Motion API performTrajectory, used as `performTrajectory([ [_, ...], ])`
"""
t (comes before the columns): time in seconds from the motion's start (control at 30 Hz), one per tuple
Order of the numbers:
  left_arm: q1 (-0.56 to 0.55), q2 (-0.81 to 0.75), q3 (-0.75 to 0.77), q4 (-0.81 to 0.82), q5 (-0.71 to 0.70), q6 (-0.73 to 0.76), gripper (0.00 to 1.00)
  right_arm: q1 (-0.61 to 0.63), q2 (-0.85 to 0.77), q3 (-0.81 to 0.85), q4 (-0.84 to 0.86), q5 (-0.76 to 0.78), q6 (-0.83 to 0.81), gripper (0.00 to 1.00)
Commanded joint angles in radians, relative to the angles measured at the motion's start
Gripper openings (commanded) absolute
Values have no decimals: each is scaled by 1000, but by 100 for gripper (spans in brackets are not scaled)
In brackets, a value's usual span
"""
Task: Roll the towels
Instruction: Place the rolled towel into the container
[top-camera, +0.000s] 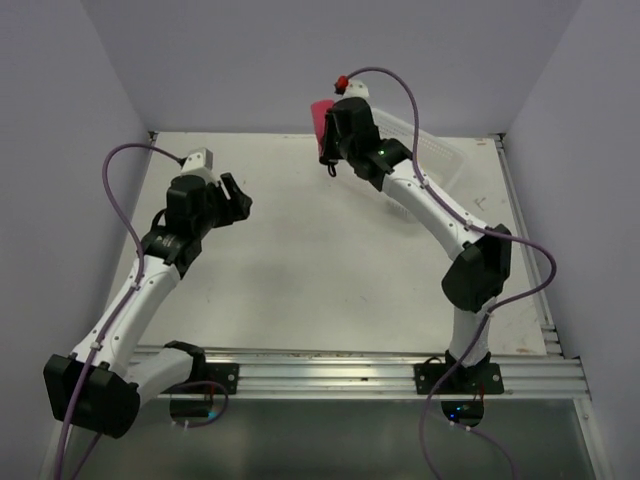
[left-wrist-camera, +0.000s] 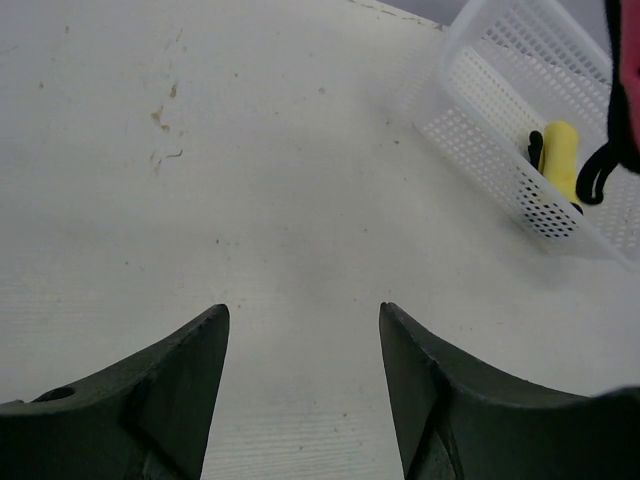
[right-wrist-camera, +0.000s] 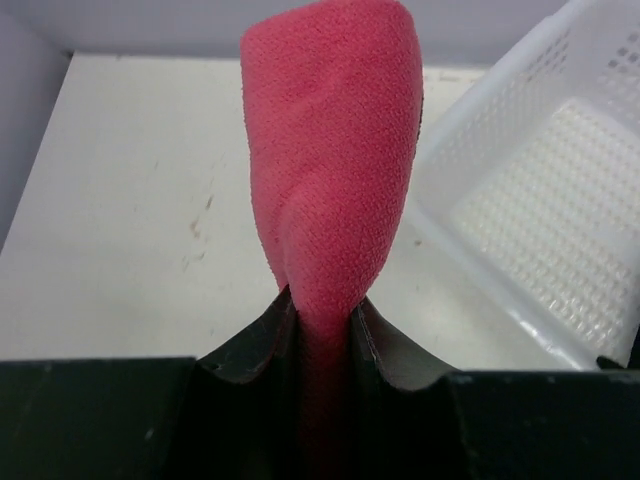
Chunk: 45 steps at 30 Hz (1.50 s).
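Right end effector (right-wrist-camera: 320, 305) around towel (right-wrist-camera: 335, 150) (pink)

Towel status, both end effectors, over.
Right end effector shut on pink towel, held above table. Left end effector open, empty. Basket beside right arm, not blocking.

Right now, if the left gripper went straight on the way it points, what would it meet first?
Most likely the bare table: the left gripper angles down at it, nothing in between. The basket lies right of that line; depth is unclear.
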Motion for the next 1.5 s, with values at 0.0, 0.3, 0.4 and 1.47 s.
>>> performTrajectory([
  [0.0,29,20,32,-10,-9,74,66,-85,103,125,-2,-22,35,0],
  [0.3,42,42,-47,47,20,108,66,-263,322,177,166,-59,191,0],
  [0.4,42,59,-48,45,25,111,66,-298,369,150,220,-75,216,0],
  [1.47,49,79,-71,53,140,120,66,-413,563,147,-70,-93,225,56],
])
